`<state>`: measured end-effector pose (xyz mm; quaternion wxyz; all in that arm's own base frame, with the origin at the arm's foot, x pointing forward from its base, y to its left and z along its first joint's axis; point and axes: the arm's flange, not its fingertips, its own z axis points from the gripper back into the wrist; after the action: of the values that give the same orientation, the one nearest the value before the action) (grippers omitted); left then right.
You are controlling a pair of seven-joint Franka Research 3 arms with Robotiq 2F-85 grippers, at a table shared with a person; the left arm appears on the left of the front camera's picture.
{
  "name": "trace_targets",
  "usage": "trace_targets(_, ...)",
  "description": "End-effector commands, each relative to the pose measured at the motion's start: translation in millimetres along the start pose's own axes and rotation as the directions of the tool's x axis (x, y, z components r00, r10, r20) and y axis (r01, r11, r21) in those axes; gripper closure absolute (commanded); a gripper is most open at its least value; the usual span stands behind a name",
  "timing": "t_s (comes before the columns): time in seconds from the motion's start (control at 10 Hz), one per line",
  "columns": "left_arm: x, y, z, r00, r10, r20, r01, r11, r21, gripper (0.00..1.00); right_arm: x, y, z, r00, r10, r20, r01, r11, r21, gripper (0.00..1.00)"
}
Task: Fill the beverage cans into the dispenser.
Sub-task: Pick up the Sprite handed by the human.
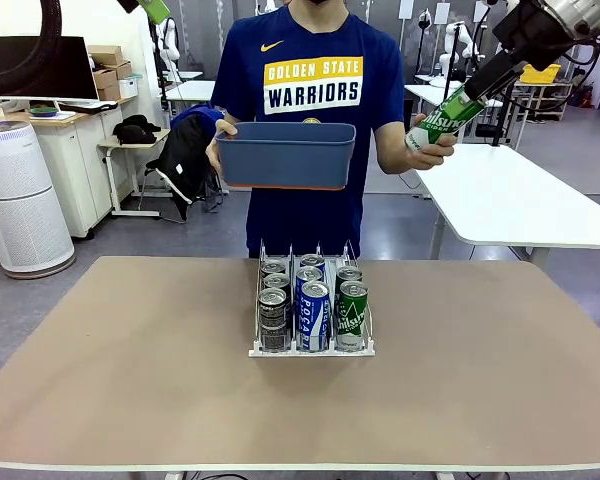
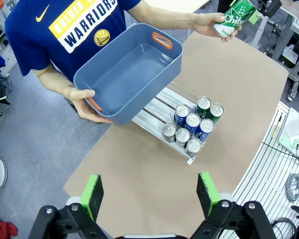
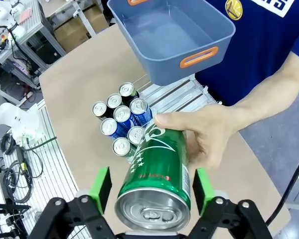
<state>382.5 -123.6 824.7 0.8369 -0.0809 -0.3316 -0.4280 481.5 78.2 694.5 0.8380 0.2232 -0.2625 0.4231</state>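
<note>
A person across the table holds out a green beverage can [image 1: 445, 118] in one hand. My right gripper [image 1: 477, 88] has it between its fingers, raised at the far right. The right wrist view shows that can [image 3: 154, 174] top-on, both green pads at its sides, the person's hand [image 3: 209, 132] still around it. The dispenser [image 1: 256, 350] stands mid-table with black cans [image 1: 272, 318] in its left lane, blue ones [image 1: 313, 315] in the middle and green ones [image 1: 352, 315] on the right. My left gripper [image 2: 150, 191] hangs open high above the table, with nothing in it.
The person's other hand holds an empty blue-grey tub [image 1: 285, 155] with orange handles above the dispenser's far end. A white table [image 1: 520, 200] stands behind at the right. Bare tabletop [image 1: 130, 370] surrounds the dispenser.
</note>
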Motion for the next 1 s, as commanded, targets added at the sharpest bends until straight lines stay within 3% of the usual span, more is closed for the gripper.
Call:
trace_targets(0.0, -2.0, -0.4, 1.5, 1.000, 0.001, 0.000, -0.001, 1.000, 0.001, 0.00, 0.8, 2.7, 3.4, 1.000, 0.000, -0.009, 0.000, 1.000, -0.009, 1.00)
trace_targets(0.1, -2.0, -0.4, 1.5, 1.000, 0.001, 0.000, -0.001, 1.000, 0.001, 0.00, 0.8, 3.9, 1.7, 1.000, 0.002, -0.006, -0.002, 1.000, -0.011, 0.65)
trace_targets(0.2, -2.0, -0.4, 1.5, 1.000, 0.001, 0.000, -0.001, 1.000, 0.001, 0.00, 1.7, 3.2, 1.3, 1.000, 0.003, -0.004, -0.003, 1.000, -0.010, 1.00)
trace_targets(0.7, -2.0, -0.4, 1.5, 1.000, 0.001, 0.000, -0.001, 1.000, 0.001, 0.00, 0.9, 8.7, 7.7, 0.999, 0.047, 0.010, -0.048, 0.999, 0.008, 1.00)
trace_targets(0.9, -2.0, -0.4, 1.5, 1.000, 0.001, 0.000, -0.001, 1.000, 0.001, 0.00, 3.8, 7.6, 8.4, 0.997, -0.078, 0.005, 0.078, 0.997, -0.027, 1.00)
